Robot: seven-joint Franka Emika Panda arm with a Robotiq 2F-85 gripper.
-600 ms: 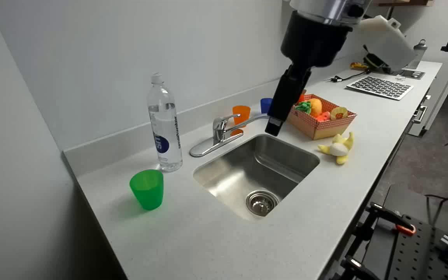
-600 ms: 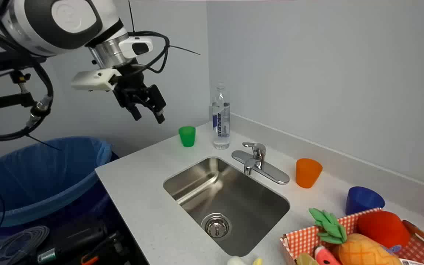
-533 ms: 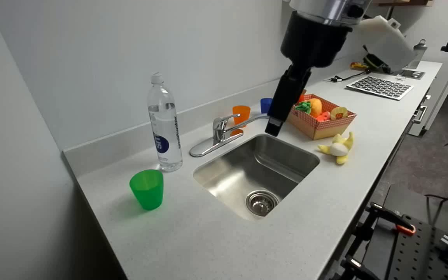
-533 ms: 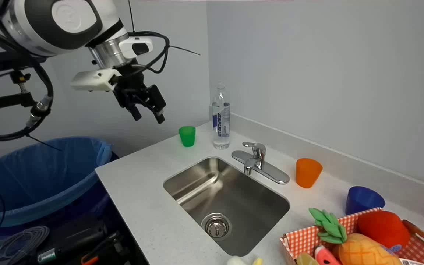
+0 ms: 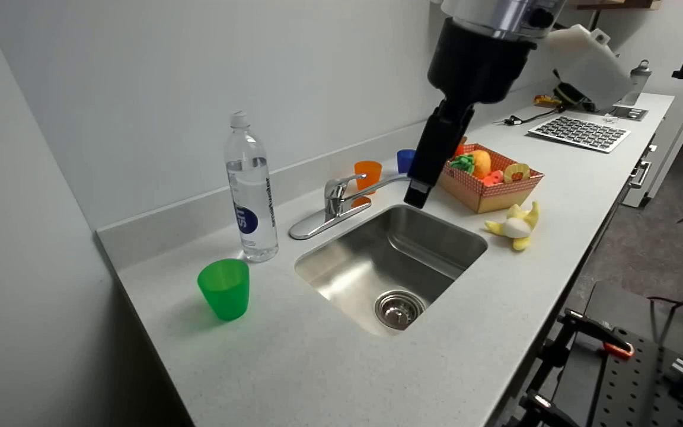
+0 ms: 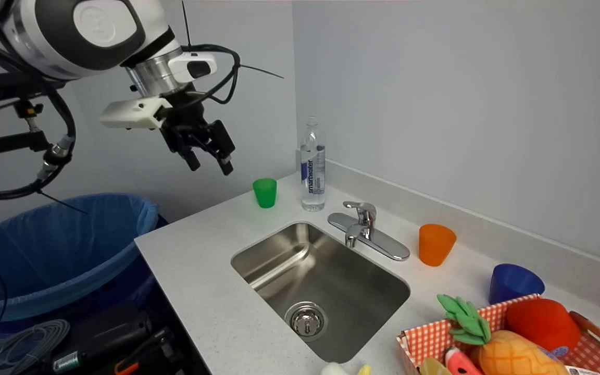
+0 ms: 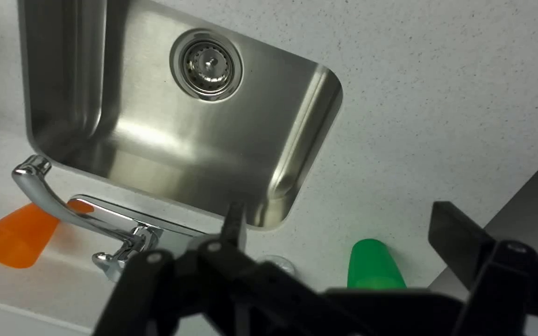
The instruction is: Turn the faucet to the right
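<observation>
Faucet [image 5: 335, 201], shiny chrome with a long thin spout, and sink [image 5: 353, 279], a rectangular stainless-steel basin, numbered one each in an exterior view, the faucet just beside the sink on the side toward the pale grey wall [image 5: 258, 65]. Near one end of the sink stood one clear plastic water bottle [image 5: 251, 204] and one green plastic cup [image 5: 224, 289]. One orange plastic cup [image 5: 369, 172] stood near the sink on the wall side, with one blue plastic cup [image 5: 405, 161] farther along. Past the sink's opposite end sat one red-checked basket [image 5: 466, 193] of toy fruit [image 5: 481, 161]; just beside that end lay one yellow-and-white plush banana [image 5: 514, 227]. One black two-fingered gripper [image 5: 417, 194] covered the spout's tip in the line of sight; seen edge-on, its spread could not be told.

In an exterior view the cups numbered three; one orange plush pineapple [image 6: 519, 359] and one red plush toy [image 6: 542, 323] lay in the basket, and one bin [image 6: 86, 234] with a pale-blue liner stood lower than the sink. The gripper hung high with two fingers [image 6: 223, 139] spread, and the faucet lay lower than it, well apart.

The wrist view showed two cups, orange and green, and one round metal drain strainer [image 7: 208, 65] in the sink. The fingers stood wide apart, with the faucet outside their gap, partly hidden by the gripper.
</observation>
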